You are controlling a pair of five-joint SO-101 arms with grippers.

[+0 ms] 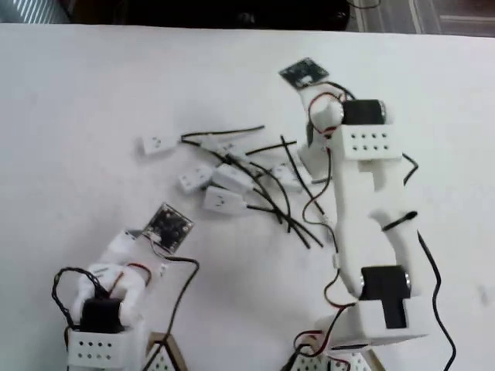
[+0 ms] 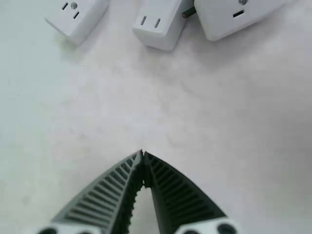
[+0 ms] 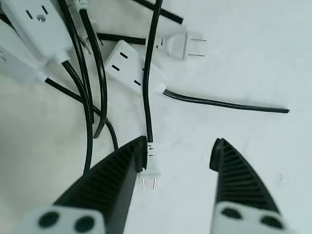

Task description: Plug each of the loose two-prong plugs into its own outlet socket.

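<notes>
White table (image 1: 77, 93) is strewn w/ sockets (image 2: 158, 24) and black-corded plugs mid-surface. Left gripper (image 2: 143, 154) is seen pressed together, empty, short of the sockets. Right gripper (image 3: 179, 142) is held spread over a two-prong plug (image 3: 152, 165), which lies just beside one finger.

White table (image 1: 77, 93), scattered outlet sockets (image 1: 219, 201), corded plugs (image 3: 178, 46)

White table (image 1: 77, 93), white outlet sockets (image 2: 75, 17), white two-prong plugs (image 3: 178, 46) (their cords (image 3: 224, 103) black); left gripper (image 2: 143, 155) and right gripper (image 3: 179, 146) dark grey, ribbed.
</notes>
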